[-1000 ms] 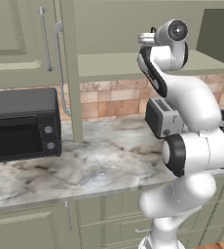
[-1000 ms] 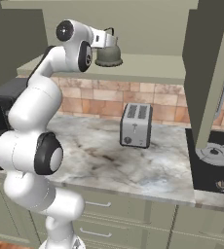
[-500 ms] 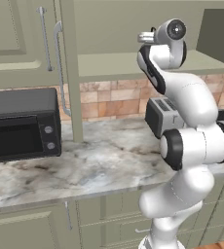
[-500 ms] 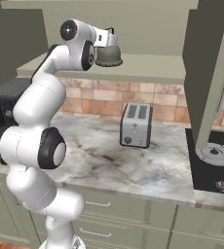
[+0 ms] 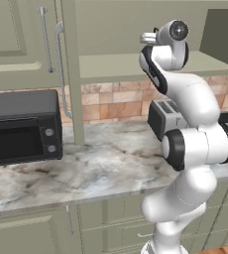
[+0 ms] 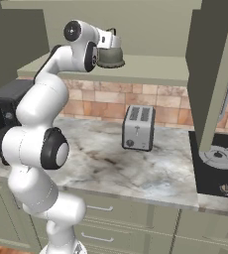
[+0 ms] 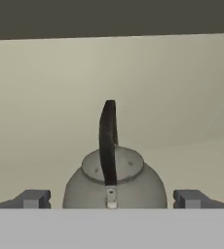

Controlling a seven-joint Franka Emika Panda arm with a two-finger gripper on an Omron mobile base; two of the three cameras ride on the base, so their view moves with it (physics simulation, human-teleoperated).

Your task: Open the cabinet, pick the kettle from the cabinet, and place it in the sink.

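The kettle (image 7: 133,187), squat and dull grey with a thin dark arched handle (image 7: 107,136), sits on the pale shelf (image 6: 155,67) of the open cabinet (image 5: 17,44). My gripper (image 7: 112,198) is open. One fingertip (image 7: 33,198) shows on each side of the kettle's body, level with its lower half and not touching it. From the right base view the kettle (image 6: 110,57) sits just below and in front of my raised gripper (image 6: 111,45). The sink is out of view.
A black microwave (image 5: 22,124) stands on the marble counter (image 5: 101,168) at the left, a silver toaster (image 6: 138,128) in the middle. The open right cabinet door (image 6: 212,74) hangs over a black stove (image 6: 220,163). The left door's edge (image 5: 69,74) stands out beside the shelf.
The arm has shifted slightly and the hand has edged a little closer to the kettle. The kettle has not moved and the jaws have stayed open.
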